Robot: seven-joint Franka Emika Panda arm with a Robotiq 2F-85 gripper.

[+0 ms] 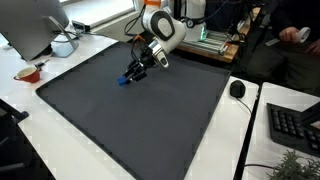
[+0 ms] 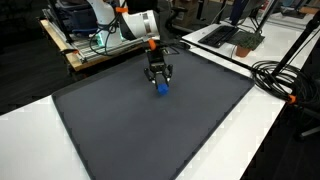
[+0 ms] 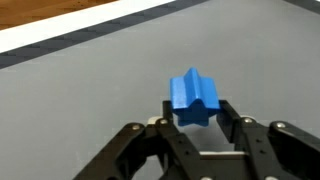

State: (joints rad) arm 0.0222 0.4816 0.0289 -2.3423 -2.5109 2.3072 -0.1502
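A blue star-shaped block [image 3: 193, 95] sits between my gripper's [image 3: 195, 108] two black fingers, which press on its left and right sides. In both exterior views the gripper [image 1: 131, 77] [image 2: 158, 80] points nearer level than down over the far part of a large dark grey mat [image 1: 130, 125] [image 2: 150, 135]. The blue block [image 1: 123, 82] [image 2: 159, 89] is at the fingertips, at or just above the mat's surface. I cannot tell whether the block touches the mat.
A monitor [image 1: 35, 25], a white object [image 1: 63, 45] and a small red mug [image 1: 28, 73] stand beyond one mat edge. A black mouse [image 1: 237, 89] and keyboard [image 1: 295, 125] lie on the white table. Black cables [image 2: 275, 75] lie beside the mat.
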